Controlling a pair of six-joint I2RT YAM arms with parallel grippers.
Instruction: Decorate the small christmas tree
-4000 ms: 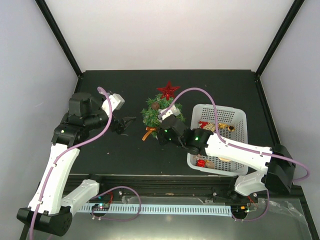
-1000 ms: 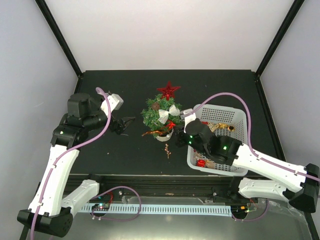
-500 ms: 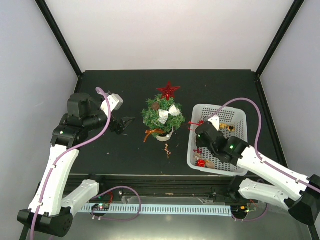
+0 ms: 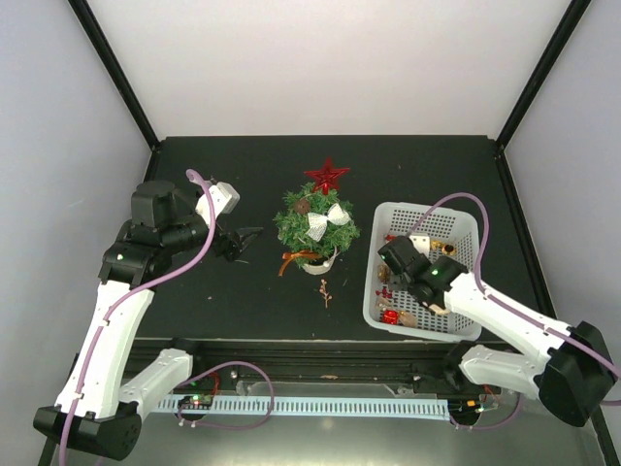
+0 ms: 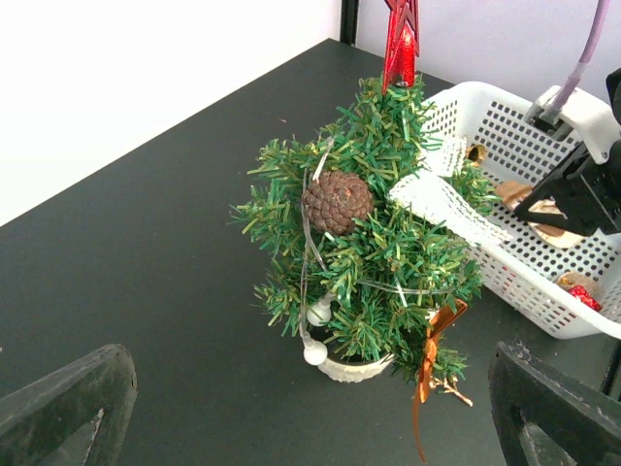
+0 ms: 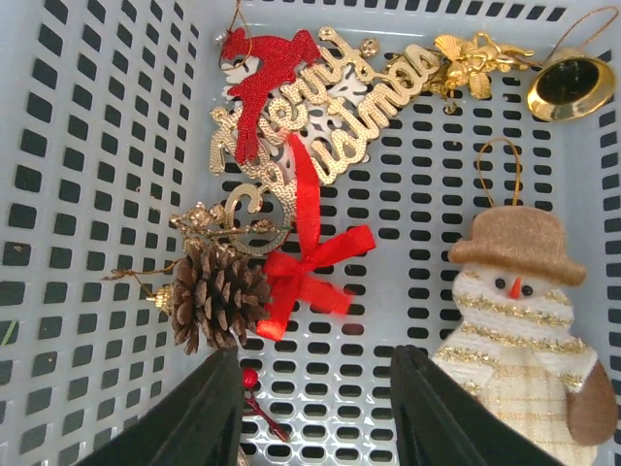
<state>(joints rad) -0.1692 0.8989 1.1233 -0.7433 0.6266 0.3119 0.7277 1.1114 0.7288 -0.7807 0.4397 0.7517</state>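
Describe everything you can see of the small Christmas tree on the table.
The small christmas tree is a bushy dark-green artificial fir, standing upright in a round cream pot on the black table. A glittery red star tops it. On its branches hang a brown pinecone, a white lace bow, a strand of white beads and an orange ribbon that trails low past the pot. Only the table appears to touch it.

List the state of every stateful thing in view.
small christmas tree: upright in pot; star, pine cone, white bow, orange ribbon on it.
white basket: upright, holding ornaments.
left gripper: open, empty, beside the tree.
right gripper: open, empty, over the basket.
loose sprig: lying on the table, off the tree.
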